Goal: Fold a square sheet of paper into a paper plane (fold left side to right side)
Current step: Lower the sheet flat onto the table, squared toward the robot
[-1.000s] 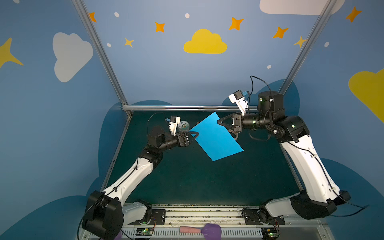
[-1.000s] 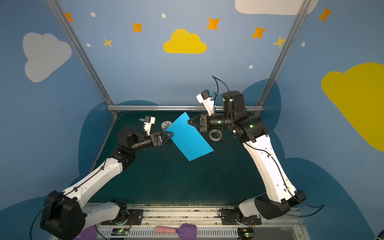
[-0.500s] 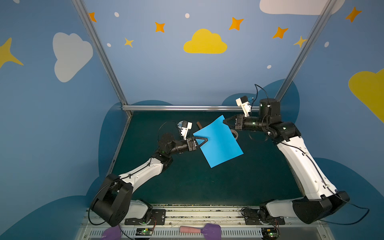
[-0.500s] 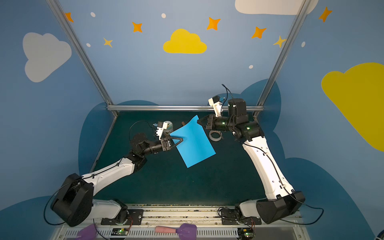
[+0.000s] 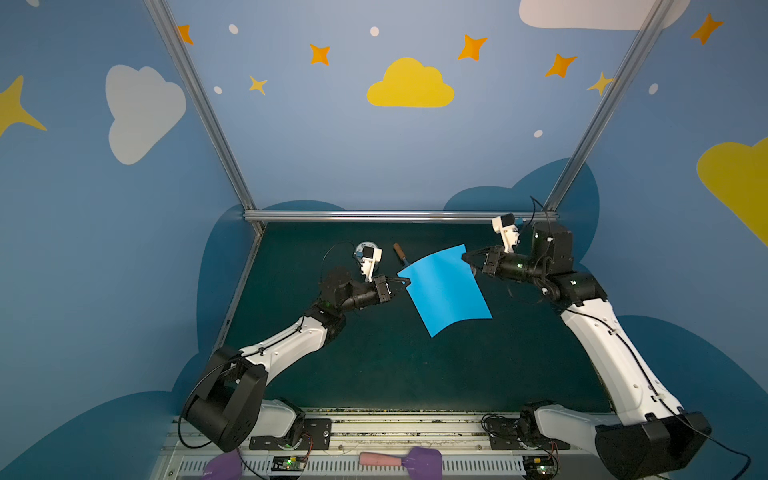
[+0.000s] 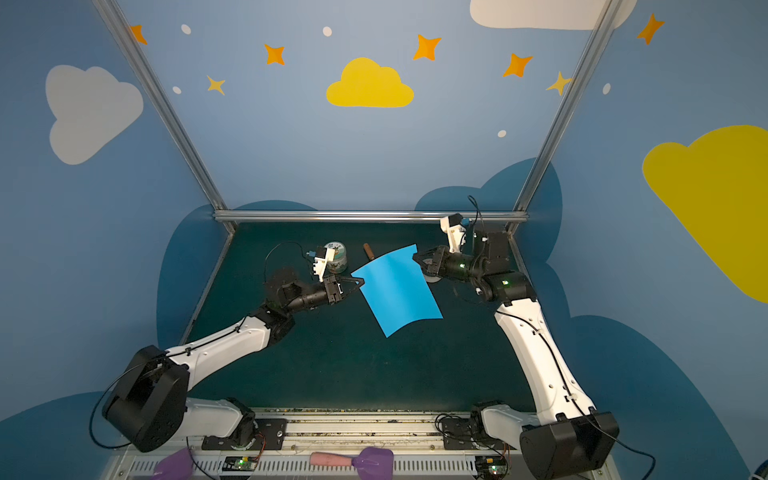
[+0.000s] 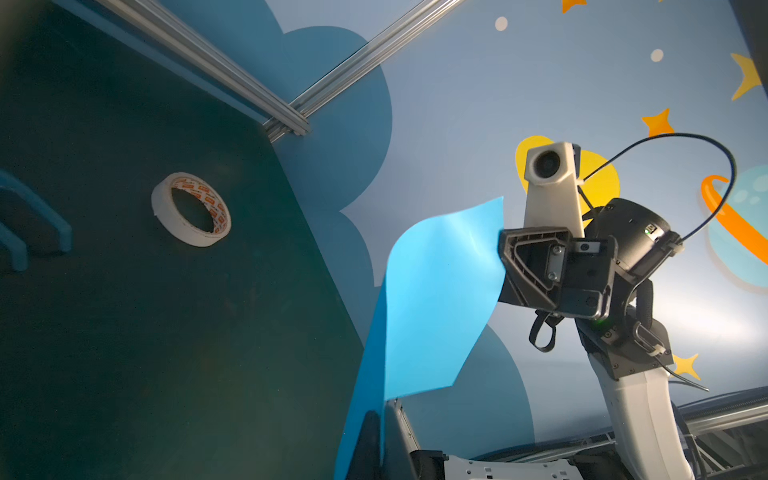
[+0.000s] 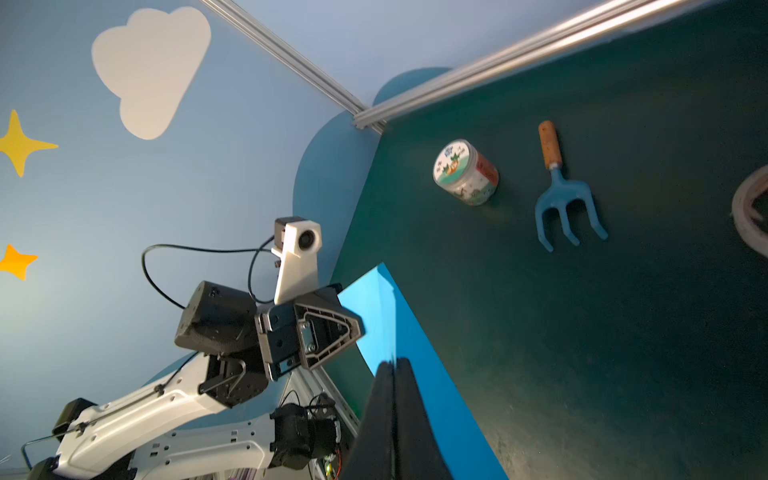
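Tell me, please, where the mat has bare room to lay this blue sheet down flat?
Bare: the front half of the mat, between the left arm and the right arm, from below the square sheet of paper to the front rail. Crowded: the back strip, with the jar, the fork and the tape roll.

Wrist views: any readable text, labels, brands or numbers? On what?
No text can be quoted; nothing is legible.
On the tape roll: orange print around the inner core, too small to read.
On the jar: printed lid and side label with cartoon pictures, lettering too blurred to read.
On the square sheet of paper: plain, no text.
On the fork: no marking visible.
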Tool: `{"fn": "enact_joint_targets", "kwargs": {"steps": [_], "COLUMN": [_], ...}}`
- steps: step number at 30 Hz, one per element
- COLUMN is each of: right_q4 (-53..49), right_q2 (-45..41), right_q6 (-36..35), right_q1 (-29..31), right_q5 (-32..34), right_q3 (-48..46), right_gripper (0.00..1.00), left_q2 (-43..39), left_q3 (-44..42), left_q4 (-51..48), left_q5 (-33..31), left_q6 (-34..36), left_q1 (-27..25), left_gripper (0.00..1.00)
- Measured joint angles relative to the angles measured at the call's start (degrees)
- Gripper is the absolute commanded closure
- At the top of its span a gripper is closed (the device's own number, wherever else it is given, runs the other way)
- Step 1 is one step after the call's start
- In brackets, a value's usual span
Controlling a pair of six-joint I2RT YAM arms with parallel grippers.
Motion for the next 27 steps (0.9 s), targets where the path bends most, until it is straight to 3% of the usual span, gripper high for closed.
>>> {"fn": "enact_joint_targets", "kwargs": {"steps": [2, 4, 7, 11, 19, 27], "right_q4": [0.72, 1.16, 2.08, 2.32, 2.14, 5.55], "right_q2": [-1.09, -2.49, -5.22, -9.79, -13.79, -2.38], "right_q6": [0.46, 0.92, 1.01, 1.31, 1.36, -1.14], "right_q1": [-0.17, -0.28, -0.48, -0.50, -0.26, 3.26], "right_q5": [0.04, 0.22, 1.07, 2.80, 5.77, 5.99], "right_q3": [-3.06, -6.38, -12.33, -21.94, -37.29, -36.59], "right_gripper": [1.00, 0.79, 0.61, 0.45, 0.41, 0.50], "left_q2": [0.44, 0.55, 0.55, 0.79, 9.42, 18.67], "left_q3": [0.20, 0.66, 3.13, 6.78, 8.02, 18.12], "left_q4": [-1.99, -5.73, -14.12, -24.96, -41.97, -59.39], "left_q5": [-0.72, -1.46, -1.86, -1.55, -2.49, -6.93], "left_q6": [0.35, 1.11, 3.61, 7.63, 15.93, 25.33], "left_q1": [0.00, 0.02, 0.11, 0.85, 3.41, 4.79], "left_gripper": [0.97, 0.97, 0.97, 0.97, 0.97, 0.97]}}
